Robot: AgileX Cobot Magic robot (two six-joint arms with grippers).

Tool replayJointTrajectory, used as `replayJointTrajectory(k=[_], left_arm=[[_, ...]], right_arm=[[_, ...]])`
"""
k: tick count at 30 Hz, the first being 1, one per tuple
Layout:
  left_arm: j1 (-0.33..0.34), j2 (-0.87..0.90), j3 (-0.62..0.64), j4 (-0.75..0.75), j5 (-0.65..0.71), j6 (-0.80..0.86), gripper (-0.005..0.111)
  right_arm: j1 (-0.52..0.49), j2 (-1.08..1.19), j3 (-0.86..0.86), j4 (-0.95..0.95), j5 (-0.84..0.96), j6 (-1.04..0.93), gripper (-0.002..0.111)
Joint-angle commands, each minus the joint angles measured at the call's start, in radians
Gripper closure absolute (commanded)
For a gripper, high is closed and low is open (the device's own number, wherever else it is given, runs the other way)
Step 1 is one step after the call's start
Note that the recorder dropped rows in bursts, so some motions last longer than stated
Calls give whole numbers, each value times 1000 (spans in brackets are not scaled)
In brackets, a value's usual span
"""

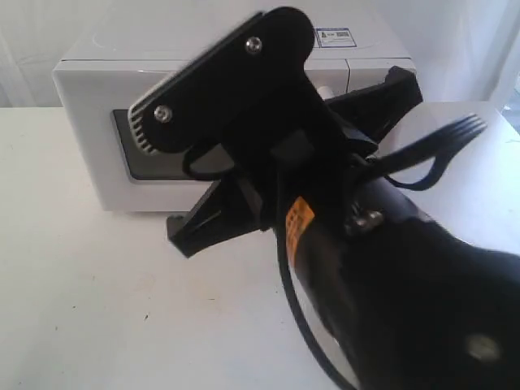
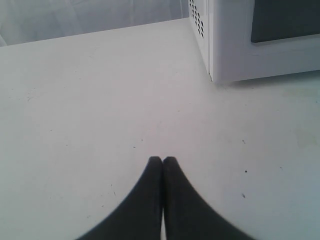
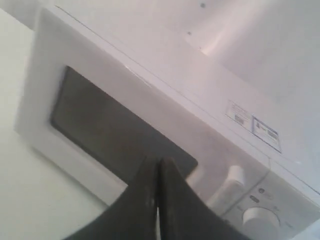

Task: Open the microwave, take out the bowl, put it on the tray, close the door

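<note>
At the left, over the white table (image 2: 75, 100) — left gripper (image 2: 162, 161), black fingertips pressed together, nothing between them, near a vented corner of the microwave (image 2: 235, 45). Centre: the microwave, white, stood on the table; door (image 3: 115, 80) shut, its dark window (image 3: 110, 130) showing nothing inside; bar handle (image 3: 227, 184), one dial (image 3: 259, 220), sticker (image 1: 334, 36) on top. Right — right gripper (image 3: 159, 164), tips likewise closed together, empty, poised before the door window.
</note>
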Motion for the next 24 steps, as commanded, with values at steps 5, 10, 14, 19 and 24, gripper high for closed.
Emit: replayJointTrajectory(k=[5, 10, 14, 19, 24], left_arm=[[-1, -2, 3, -3, -1, -6, 107], [-1, -2, 3, -3, -1, -6, 107], [-1, -2, 3, -3, -1, -6, 107], [-1, -2, 3, -3, -1, -6, 107], [-1, -2, 3, -3, -1, -6, 107]], right_arm=[[276, -398, 102, 150, -20, -19, 108], [276, -566, 104, 203, 29, -25, 108], [276, -643, 119, 178, 118, -1, 108], [231, -694, 202, 81, 78, 4, 108], [-80, -731, 288, 75, -276, 8, 108]])
